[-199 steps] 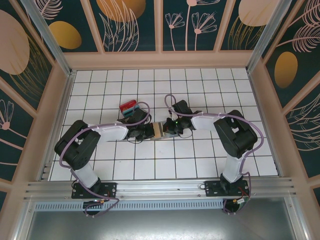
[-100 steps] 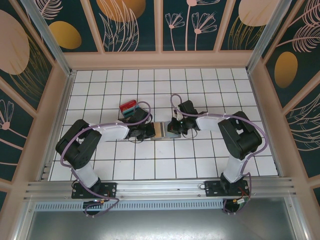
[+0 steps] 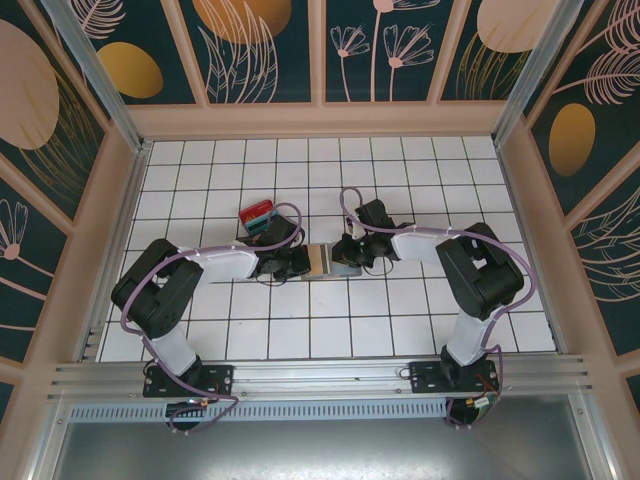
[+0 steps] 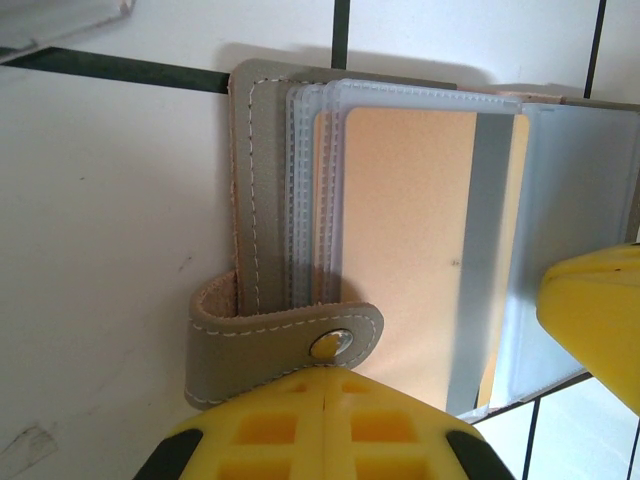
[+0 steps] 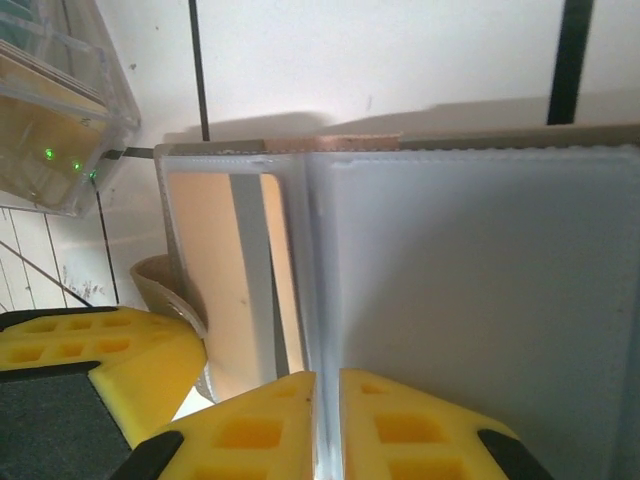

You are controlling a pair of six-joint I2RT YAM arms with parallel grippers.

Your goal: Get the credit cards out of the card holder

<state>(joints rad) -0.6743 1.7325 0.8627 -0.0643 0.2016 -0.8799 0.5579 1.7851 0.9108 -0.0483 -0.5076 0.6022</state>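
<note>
Both arms are folding inward over the table (image 3: pixel 400 320), the left gripper (image 3: pixel 298 264) pointing toward 3 o'clock and the right gripper (image 3: pixel 347 256) toward 9 o'clock. Between them the card holder (image 3: pixel 322 259) is lying open. The left fingers are pressing together at its snap tab (image 4: pixel 290 345); the right fingers are slightly apart over a clear sleeve (image 5: pixel 470 300). A tan card (image 4: pixel 400 230) is sitting inside, and loose credit cards (image 3: pixel 257 214) are lying at the holder's 10 o'clock.

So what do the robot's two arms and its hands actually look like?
The left arm and right arm are both made of chunky black joints linked by smooth white shells. A thin lilac cable loops loosely along each one. The left hand and right hand each end in two bright yellow fingers, blocky, with square hollows moulded into them.
</note>
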